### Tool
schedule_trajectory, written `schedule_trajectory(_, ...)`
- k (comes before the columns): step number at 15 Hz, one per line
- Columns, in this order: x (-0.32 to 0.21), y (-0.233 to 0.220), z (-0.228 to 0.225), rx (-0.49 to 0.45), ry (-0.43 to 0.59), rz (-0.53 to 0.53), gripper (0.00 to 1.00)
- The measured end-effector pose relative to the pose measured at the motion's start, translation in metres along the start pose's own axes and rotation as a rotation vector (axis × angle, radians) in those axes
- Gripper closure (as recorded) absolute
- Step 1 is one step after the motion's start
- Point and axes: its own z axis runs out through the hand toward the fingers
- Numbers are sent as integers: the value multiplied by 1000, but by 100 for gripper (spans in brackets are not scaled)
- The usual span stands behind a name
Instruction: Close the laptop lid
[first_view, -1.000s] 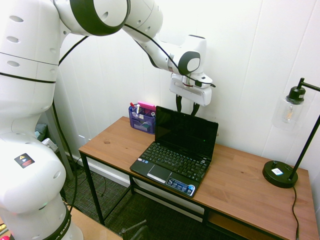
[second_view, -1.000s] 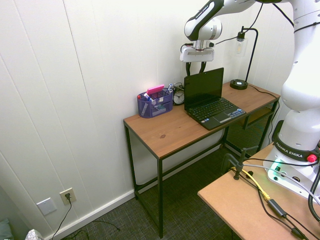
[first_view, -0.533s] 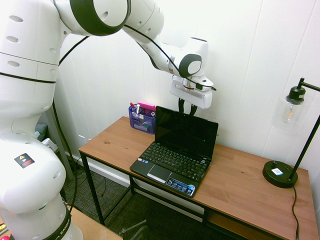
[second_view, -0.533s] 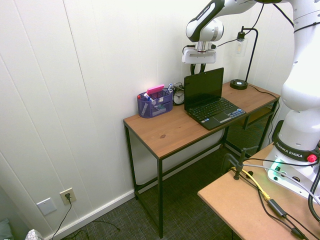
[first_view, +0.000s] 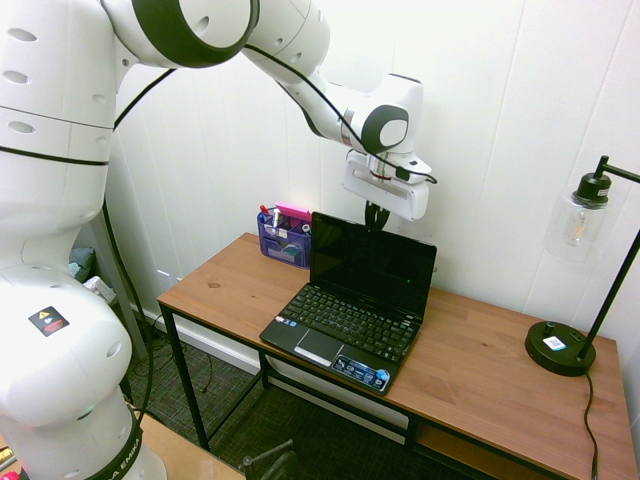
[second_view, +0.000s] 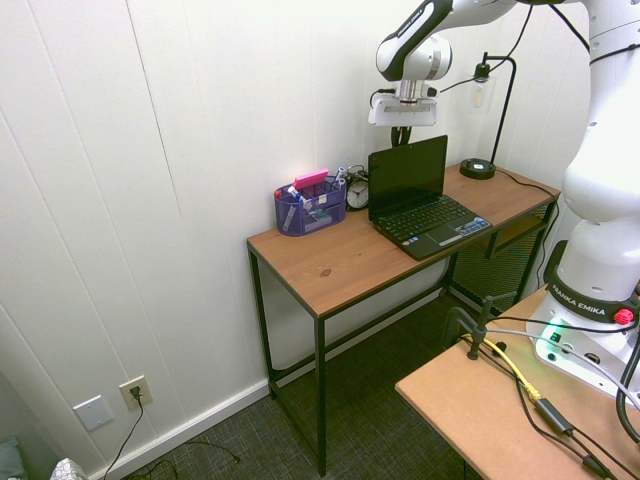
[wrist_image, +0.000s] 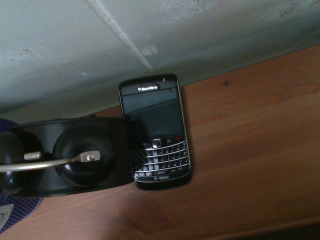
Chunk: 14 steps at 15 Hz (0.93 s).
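A small black netbook (first_view: 352, 320) is sitting open on the wooden tabletop (first_view: 480, 375), roughly at the middle of its length, with the laptop lid (first_view: 372, 263) standing nearly upright at the 12 o'clock edge of the keyboard and its dark display facing the front edge. The white arm is reaching in from the 10 o'clock side in the first exterior view, and the pincer (first_view: 376, 216) is hanging just above and behind the top edge of the lid, close to the white panelled wall (first_view: 470, 120); its two dark fingers are lying nearly together, with a narrow gap still between them and nothing held. A purple mesh organiser (first_view: 284, 238) with a pink item on top is standing at about 10 o'clock from the netbook, and a black desk lamp (first_view: 570, 300) with a glass shade is resting on the tabletop well apart at 3 o'clock. The wrist view is showing a BlackBerry phone (wrist_image: 155, 131) lying flat on the wood against the wall, and a black twin-bell alarm clock (wrist_image: 70, 157) just beside it, overlapping its keypad corner.
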Motion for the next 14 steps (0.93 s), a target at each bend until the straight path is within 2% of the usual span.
schedule_trajectory(9,-17,20,5,-47,-53,-30,100)
schedule_trajectory(14,-33,36,32,-108,-113,-47,100)
